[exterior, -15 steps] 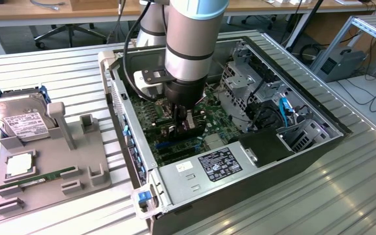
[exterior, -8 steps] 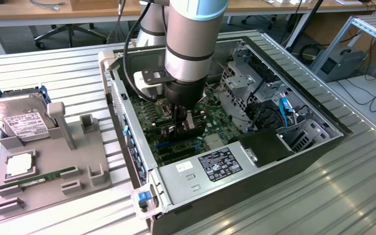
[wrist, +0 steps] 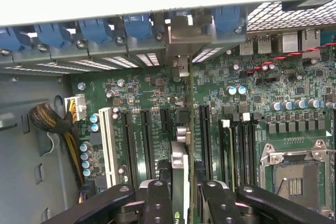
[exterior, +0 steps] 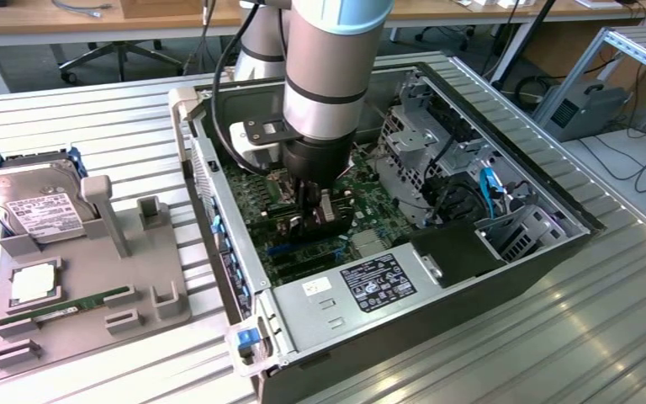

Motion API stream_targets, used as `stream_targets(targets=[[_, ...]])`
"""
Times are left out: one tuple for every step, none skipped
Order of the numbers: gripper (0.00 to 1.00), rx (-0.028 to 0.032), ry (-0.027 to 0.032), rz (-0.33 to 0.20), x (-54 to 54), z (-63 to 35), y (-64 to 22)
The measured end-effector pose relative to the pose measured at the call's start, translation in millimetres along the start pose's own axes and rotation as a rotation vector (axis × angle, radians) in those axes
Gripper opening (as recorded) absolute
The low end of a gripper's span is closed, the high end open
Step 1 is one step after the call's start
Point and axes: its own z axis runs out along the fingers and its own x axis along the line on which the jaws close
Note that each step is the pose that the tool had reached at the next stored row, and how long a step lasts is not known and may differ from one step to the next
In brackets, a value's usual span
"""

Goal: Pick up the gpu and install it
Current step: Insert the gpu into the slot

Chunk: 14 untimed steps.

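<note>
The gpu (wrist: 179,167) stands on edge between my fingers, seen edge-on, in line with the long black expansion slots of the green motherboard (wrist: 147,85). Its silver end bracket (wrist: 181,38) reaches the rear slot openings of the case, among the blue retainer clips. My gripper (wrist: 181,205) is shut on the gpu, one black finger (wrist: 157,200) on each face. In the exterior view my gripper (exterior: 309,200) reaches down inside the open computer case (exterior: 222,210), with the dark gpu (exterior: 325,212) just above the board. Whether the card sits fully in its slot cannot be told.
A grey holder (exterior: 132,278) at the exterior view's left carries a silver hard drive (exterior: 37,206), a chip (exterior: 34,282) and a thin RAM stick (exterior: 65,310). Inside the case are a power supply (exterior: 373,284), a drive cage (exterior: 419,139), cables and the bare processor socket (wrist: 294,174).
</note>
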Motion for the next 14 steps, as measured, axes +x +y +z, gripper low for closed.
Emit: stream_targets(targets=[[0.27,-0.0001,0.0002,0.000,0.0,-0.1,0.0],[0.27,-0.0001,0.0002,0.000,0.0,-0.1,0.0],[0.27,-0.0001,0.0002,0.000,0.0,-0.1,0.0],[0.27,-0.0001,0.0001,-0.004,0.0,-0.1,0.0],[0.27,0.0000,0.0000,-0.009,0.0,-0.1,0.0],[0.27,0.0001,-0.0001,-0.022,-0.1,-0.1,0.0],[0.27,0.0003,-0.0003,-0.039,-0.3,-0.1,0.0],[0.27,0.0005,-0.0005,-0.058,-0.7,-0.1,-0.3],[0.27,0.0005,-0.0004,-0.072,-1.5,-0.2,-1.7],[0.27,0.0007,-0.0008,-0.079,-1.9,0.0,-3.3],[0.27,0.0007,-0.0006,-0.080,-2.6,0.0,-5.0],[0.27,0.0007,-0.0007,-0.079,-4.7,0.1,-9.9],[0.27,0.0006,-0.0006,-0.079,-7.7,0.4,-9.7],[0.27,0.0005,-0.0006,-0.074,-13.0,0.5,-6.4]])
